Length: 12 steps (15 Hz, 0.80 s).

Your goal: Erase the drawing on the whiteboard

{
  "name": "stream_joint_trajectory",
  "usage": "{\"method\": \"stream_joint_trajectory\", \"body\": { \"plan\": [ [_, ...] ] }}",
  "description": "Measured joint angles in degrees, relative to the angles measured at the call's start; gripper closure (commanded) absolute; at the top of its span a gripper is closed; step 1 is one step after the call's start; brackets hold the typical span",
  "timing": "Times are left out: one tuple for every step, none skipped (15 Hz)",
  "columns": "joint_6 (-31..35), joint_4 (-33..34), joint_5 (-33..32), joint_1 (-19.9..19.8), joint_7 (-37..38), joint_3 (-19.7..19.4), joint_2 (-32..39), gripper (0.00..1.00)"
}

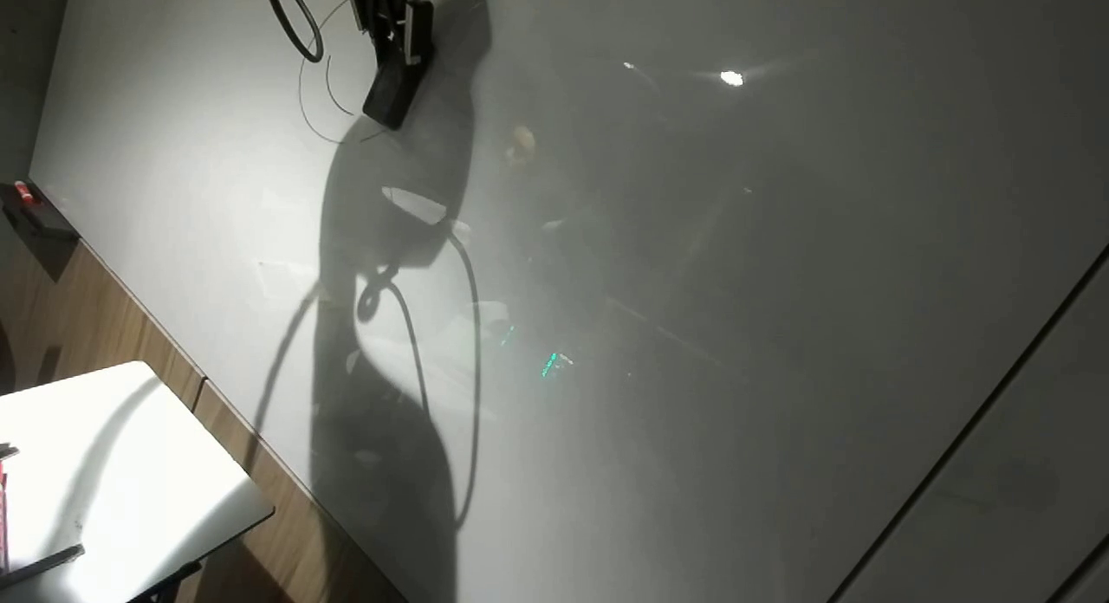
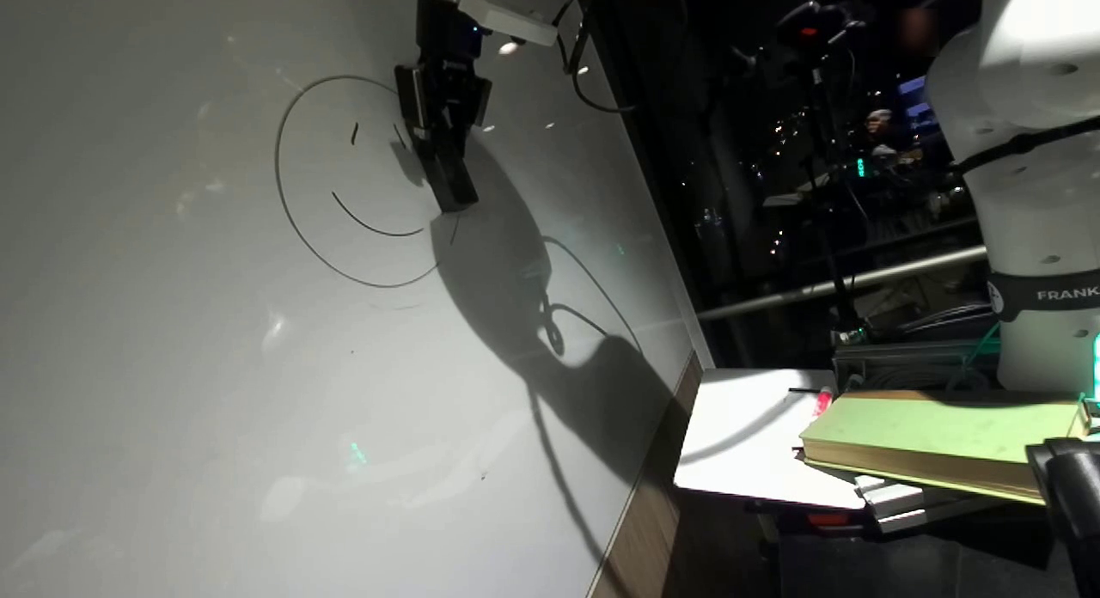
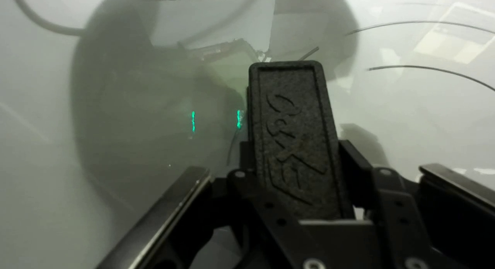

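Note:
The whiteboard point(image 1: 650, 464) is a large glossy board that also fills the left of an exterior view point(image 2: 172, 366). The smiley drawing point(image 2: 375, 230) is on it in thin dark line: circle, eye marks and curved mouth. Its circle has a gap at lower right; part is hidden behind my gripper. The drawing also shows in an exterior view point(image 1: 301, 92) and the wrist view point(image 3: 421, 67). My gripper point(image 3: 299, 164) is shut on a dark block eraser point(image 3: 288, 103), over the circle's right side in both exterior views. I cannot tell whether the eraser point(image 2: 451, 184) touches the board.
A small white table point(image 1: 139, 464) stands by the board's lower edge. A green book-like block point(image 2: 928, 430) lies by it, near the white robot arm point(image 2: 1031, 211). A dark ledge with a red item point(image 1: 39, 217) sits at the board's edge. A cable point(image 1: 295, 31) loops near the gripper.

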Motion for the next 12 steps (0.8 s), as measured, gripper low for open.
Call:
{"method": "stream_joint_trajectory", "body": {
  "plan": [
    [0.40, -0.45, -0.01, -0.02, 0.08, 0.01, -0.01, 0.70],
    [1.09, -1.15, -0.05, -0.04, 0.16, 0.03, -0.04, 0.70],
    [2.24, -2.20, -0.14, -0.08, 0.30, 0.13, -0.08, 0.70],
    [3.59, -3.50, -0.29, -0.15, 0.49, 0.29, -0.13, 0.70],
    [5.17, -4.95, -0.53, -0.26, 0.76, 0.54, -0.11, 0.70],
    [7.01, -6.56, -0.93, -0.50, 1.19, 0.97, -0.03, 0.70],
    [8.97, -8.19, -1.36, -0.85, 1.74, 1.56, 0.17, 0.70],
    [10.74, -9.61, -1.91, -1.22, 2.35, 2.18, 0.43, 0.70],
    [12.39, -10.83, -2.71, -1.61, 3.20, 2.89, 0.76, 0.70],
    [13.69, -11.76, -3.68, -2.03, 4.23, 3.66, 1.14, 0.70],
    [14.67, -12.41, -4.74, -2.54, 5.34, 4.51, 1.51, 0.70],
    [15.32, -12.80, -5.97, -3.05, 6.62, 5.37, 1.88, 0.70]
  ]
}}
